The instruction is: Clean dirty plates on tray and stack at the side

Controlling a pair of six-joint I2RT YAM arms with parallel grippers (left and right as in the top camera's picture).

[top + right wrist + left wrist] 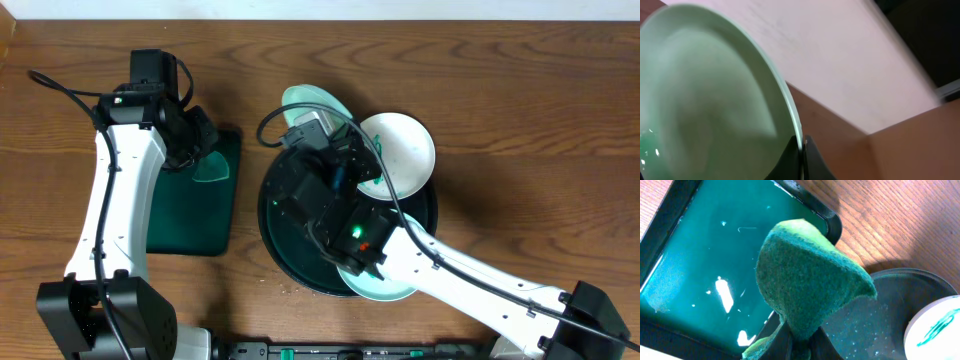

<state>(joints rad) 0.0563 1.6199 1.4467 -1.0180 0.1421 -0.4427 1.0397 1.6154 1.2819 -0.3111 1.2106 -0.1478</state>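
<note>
A wooden surface (520, 90) bears the black tray (280, 262); the right tool (802, 150) pinches a pale plate (715, 100) by its rim; the left tool (800, 342) grips a green sponge (810, 275).

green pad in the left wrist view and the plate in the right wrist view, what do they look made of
The green pad: a scouring sponge by the look, matte and fuzzy with coarse fibres, and a paler yellow-green foam layer at its edge. The plate: smooth, pale mint, with a soft sheen and a thin even rim. It could be glazed ceramic or melamine; the blurred view does not settle which.
</note>
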